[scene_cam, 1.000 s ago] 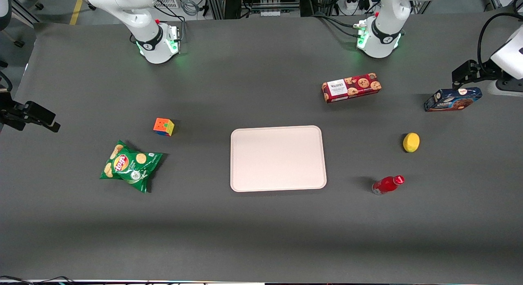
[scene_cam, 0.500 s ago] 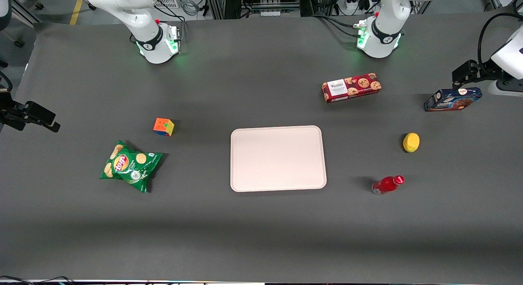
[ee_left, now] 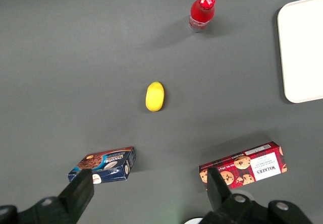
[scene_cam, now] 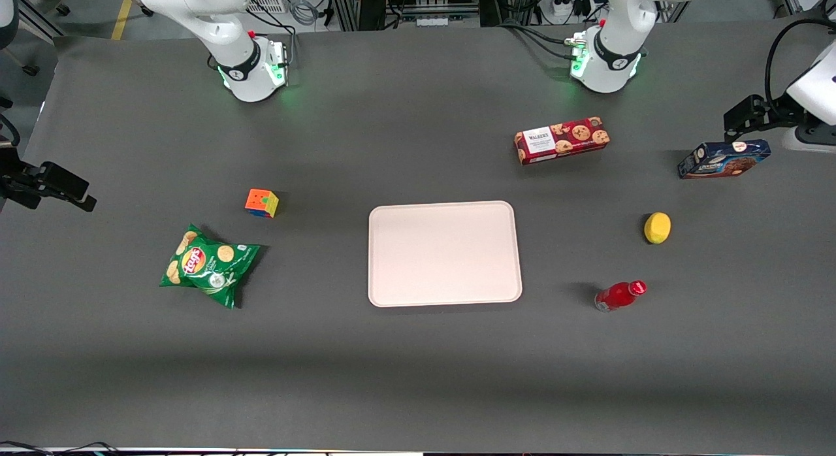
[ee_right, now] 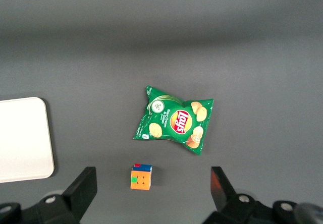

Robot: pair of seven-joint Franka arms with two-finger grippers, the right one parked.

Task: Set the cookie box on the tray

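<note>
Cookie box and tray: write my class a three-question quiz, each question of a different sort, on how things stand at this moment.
1. True or false: the cookie box already lies on the tray.
2. Multiple choice: which thing lies nearest the tray? A) red box of chocolate-chip cookies B) chip bag C) lemon
3. Fill in: the hand hangs above the table with its fingers ____ and nothing between them.

Key: 1 false, the box lies on the table toward the working arm's end. 2 A. 3 open.
</note>
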